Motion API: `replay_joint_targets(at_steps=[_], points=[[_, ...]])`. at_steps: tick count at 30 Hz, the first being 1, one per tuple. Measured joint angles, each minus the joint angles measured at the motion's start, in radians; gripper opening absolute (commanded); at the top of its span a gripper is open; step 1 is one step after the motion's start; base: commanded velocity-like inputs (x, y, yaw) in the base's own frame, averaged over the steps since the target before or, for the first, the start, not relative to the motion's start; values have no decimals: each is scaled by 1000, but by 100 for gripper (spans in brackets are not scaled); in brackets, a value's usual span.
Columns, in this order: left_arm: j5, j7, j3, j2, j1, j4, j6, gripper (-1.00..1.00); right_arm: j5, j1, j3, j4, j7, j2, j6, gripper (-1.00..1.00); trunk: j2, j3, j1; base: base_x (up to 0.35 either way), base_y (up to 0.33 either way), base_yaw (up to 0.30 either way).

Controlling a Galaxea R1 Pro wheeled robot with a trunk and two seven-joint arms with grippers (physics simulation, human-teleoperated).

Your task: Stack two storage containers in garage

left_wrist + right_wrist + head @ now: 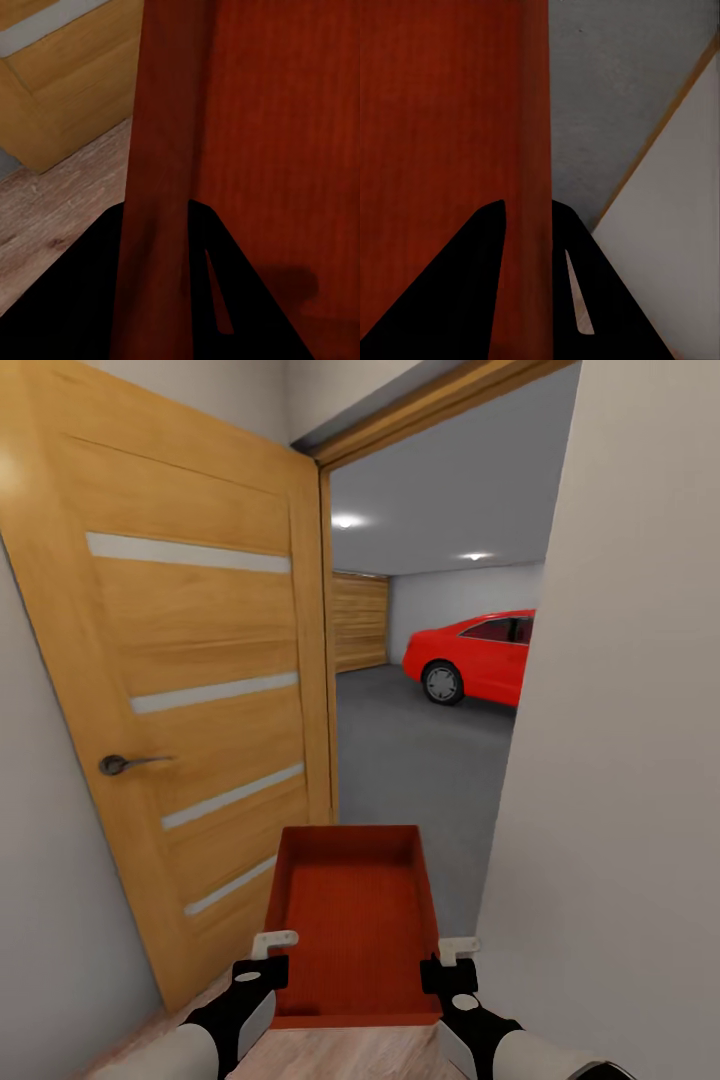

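Note:
I hold one orange-red storage container (350,910) level in front of me, open side up, its ribbed bottom bare. My left gripper (268,952) is shut on its left wall and my right gripper (452,958) on its right wall. In the left wrist view that wall (161,150) runs between the dark fingers of the left gripper (154,217). The right wrist view has the other wall (529,112) clamped in the right gripper (529,210). Ahead, through the doorway, lies the garage with its dark grey floor (420,750).
An open wooden door (190,690) with a metal handle (125,763) stands close on my left. A pale wall (630,760) closes in on the right. In the garage are a red car (480,655) and a wood-plank door (360,622). Light wood flooring (330,1055) is under me.

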Motion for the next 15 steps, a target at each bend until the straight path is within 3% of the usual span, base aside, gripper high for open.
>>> replay_joint_targets(at_steps=[6, 15], points=[[0, 0, 0, 0, 0, 0, 0, -100, 0, 0, 0, 0, 0, 0, 0, -100, 0, 0, 0, 215, 245, -262], [1, 0, -1, 0, 0, 0, 0, -100, 0, 0, 1, 0, 0, 0, 0, -100, 0, 0, 0, 221, 245, -67]])
